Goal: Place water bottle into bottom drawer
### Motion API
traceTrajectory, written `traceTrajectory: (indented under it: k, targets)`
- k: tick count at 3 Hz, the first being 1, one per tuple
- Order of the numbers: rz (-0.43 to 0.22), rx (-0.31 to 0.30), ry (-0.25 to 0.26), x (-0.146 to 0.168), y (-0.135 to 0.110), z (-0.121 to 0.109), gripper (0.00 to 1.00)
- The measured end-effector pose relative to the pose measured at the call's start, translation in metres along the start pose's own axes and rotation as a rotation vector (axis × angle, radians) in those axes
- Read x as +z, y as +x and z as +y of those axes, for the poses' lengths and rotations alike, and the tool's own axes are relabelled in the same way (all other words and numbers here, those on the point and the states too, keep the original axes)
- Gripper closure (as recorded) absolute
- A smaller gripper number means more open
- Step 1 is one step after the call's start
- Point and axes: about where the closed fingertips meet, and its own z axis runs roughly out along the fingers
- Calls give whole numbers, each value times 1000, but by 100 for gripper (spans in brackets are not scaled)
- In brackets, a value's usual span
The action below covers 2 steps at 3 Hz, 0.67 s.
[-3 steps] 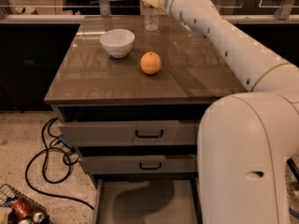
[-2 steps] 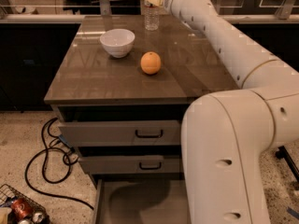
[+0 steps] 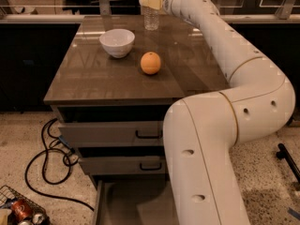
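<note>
The water bottle (image 3: 151, 18) stands upright at the far edge of the table (image 3: 93, 86), well behind the orange (image 3: 150, 63) and the white bowl (image 3: 117, 42). It is small, clear and made of thin plastic with ridges. I think it is light. It looks like it would squash a bit if squeezed hard, and it could tip over from a push because it is tall and thin. The ridges should help stop it from slipping. The best place to hold it looks like the body just under the top part, with a soft, steady squeeze.

The gripper (image 3: 146, 2) is right at the upper part of the bottle, up near the neck. It sits across the bottle, so I cannot tell if it is pinching the bottle or just close to it.

The big white arm (image 3: 220, 41) stretches a long way. It rises up on the right side, bends over the table, and reaches to the far edge.

The bottom drawer (image 3: 126, 205) is pulled out down low, under the two other drawers, and far from the bottle.
</note>
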Motion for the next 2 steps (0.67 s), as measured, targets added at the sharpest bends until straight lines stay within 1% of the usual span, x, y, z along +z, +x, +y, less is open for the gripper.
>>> traceTrajectory:
  k: [1, 2]
  targets:
    - [49, -30, -43, 13, 16, 10, 0]
    - [49, -30, -44, 13, 16, 10, 0]
